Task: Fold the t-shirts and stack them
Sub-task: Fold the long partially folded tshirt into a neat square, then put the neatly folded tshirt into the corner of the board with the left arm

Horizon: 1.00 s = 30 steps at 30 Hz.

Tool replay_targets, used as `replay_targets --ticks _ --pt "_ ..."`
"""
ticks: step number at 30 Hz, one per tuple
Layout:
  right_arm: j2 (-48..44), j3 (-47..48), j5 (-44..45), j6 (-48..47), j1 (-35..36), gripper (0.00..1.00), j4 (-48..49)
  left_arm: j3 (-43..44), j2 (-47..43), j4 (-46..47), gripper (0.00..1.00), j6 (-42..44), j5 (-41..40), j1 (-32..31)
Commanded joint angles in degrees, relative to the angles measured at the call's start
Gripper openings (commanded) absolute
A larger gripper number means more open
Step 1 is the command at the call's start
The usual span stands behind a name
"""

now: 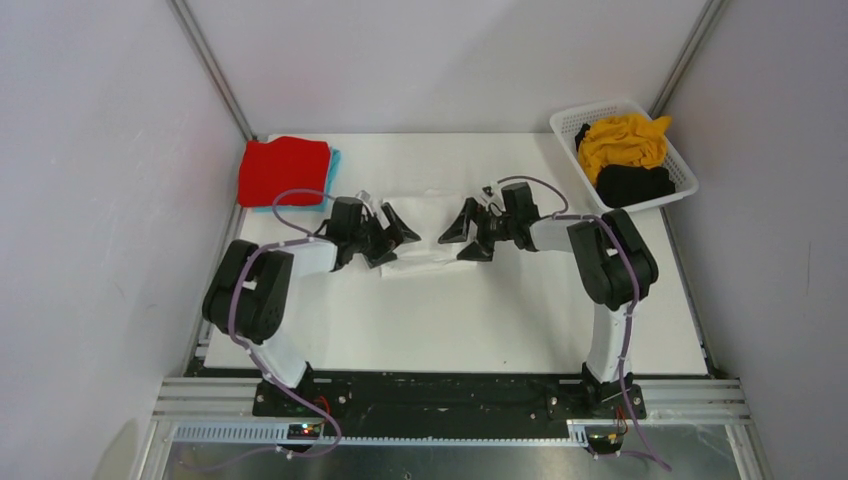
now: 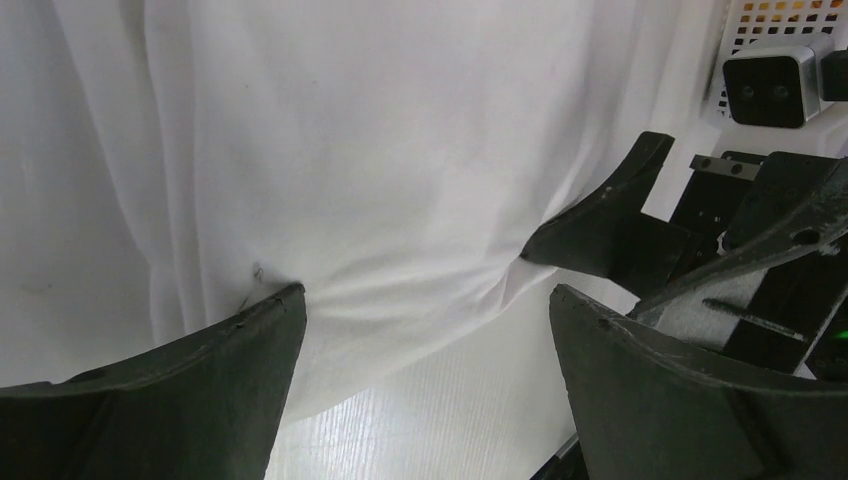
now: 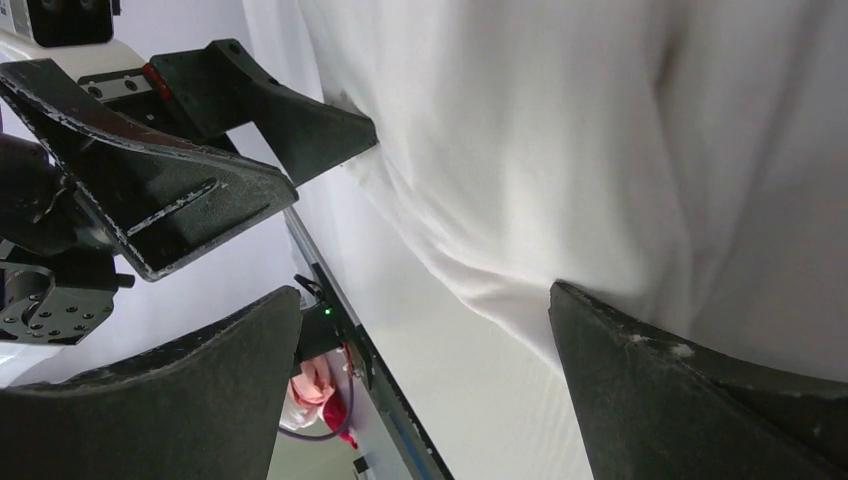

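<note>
The white t-shirt [image 1: 432, 215] lies folded on the white table between my two grippers; it fills the left wrist view [image 2: 380, 150] and the right wrist view [image 3: 560, 150]. My left gripper [image 1: 392, 241] is open and empty at the shirt's near edge [image 2: 425, 310]. My right gripper [image 1: 463, 240] is open and empty [image 3: 425, 300], facing the left one across that edge. A folded red t-shirt [image 1: 284, 170] lies on a light blue one [image 1: 333, 160] at the back left. The mustard yellow t-shirt [image 1: 622, 140] and the black t-shirt [image 1: 634, 185] sit crumpled in the basket.
A white slotted basket [image 1: 682, 168] stands at the back right corner. Grey walls and metal posts close in the table on the left, back and right. The two grippers are close, tips a short gap apart.
</note>
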Motion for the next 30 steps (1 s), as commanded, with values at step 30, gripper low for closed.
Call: replay_targets --ticks 30 --pt "-68.5 -23.4 52.7 -10.2 -6.6 0.99 -25.1 17.7 7.1 -24.4 0.84 16.9 -23.4 -0.2"
